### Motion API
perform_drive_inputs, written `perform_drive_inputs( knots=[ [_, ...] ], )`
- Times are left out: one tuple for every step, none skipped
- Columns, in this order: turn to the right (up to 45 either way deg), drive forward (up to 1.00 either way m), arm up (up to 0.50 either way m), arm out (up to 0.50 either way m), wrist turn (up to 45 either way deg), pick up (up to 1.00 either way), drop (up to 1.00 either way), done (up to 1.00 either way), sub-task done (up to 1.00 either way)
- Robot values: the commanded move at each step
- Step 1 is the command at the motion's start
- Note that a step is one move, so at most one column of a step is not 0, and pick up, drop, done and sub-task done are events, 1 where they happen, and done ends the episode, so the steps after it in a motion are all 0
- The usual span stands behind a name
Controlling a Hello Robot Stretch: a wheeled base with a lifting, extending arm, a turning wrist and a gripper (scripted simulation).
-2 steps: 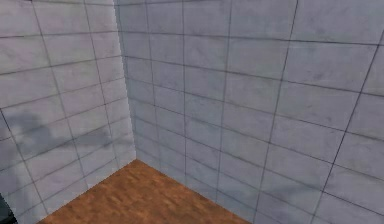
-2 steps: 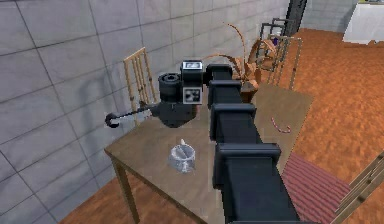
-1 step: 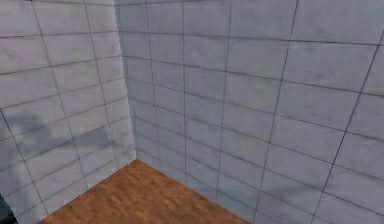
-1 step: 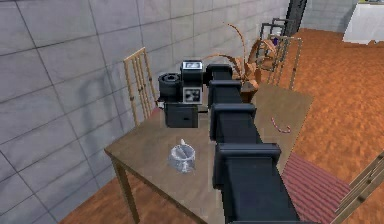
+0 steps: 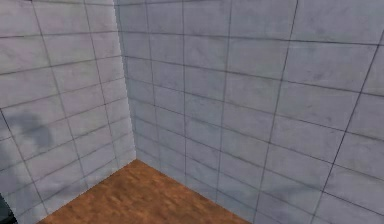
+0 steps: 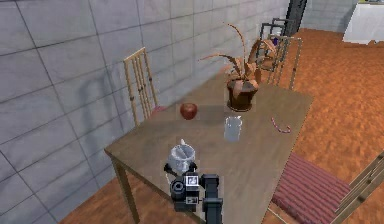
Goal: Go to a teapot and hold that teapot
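Ahead of us, two grey tiled walls [image 5: 250,90] meet in a corner, with a strip of wooden floor [image 5: 130,195] at their foot. Out to the arm side we have a wooden table [image 6: 270,140], and there it is: a small pale teapot [image 6: 182,157], standing on the tabletop near the table's near corner, at the arm side view's lower middle. The dark arm [image 6: 212,207] comes up from the bottom edge, and the gripper [image 6: 181,180] sits right at the teapot, on its near side. We cannot tell whether it touches the pot. Because the pot stands on the table at the gripper's far end, we cannot tell whether it holds anything, nor how the fingers stand. Farther along the table we spot a red apple [image 6: 188,111], a clear glass [image 6: 233,128], and a potted plant [image 6: 242,75] with dry brown leaves, plus a thin red loop [image 6: 282,125] lying near the right edge. A wooden chair [image 6: 140,80] stands by the wall, and a cushioned chair [image 6: 320,190] at the table's right.
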Motion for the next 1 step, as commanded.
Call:
perform_drive_inputs(
  knots=[
    [0.0, 0.0, 0.0, 0.0, 0.0, 1.0, 0.0, 0.0, 0.0]
  ],
)
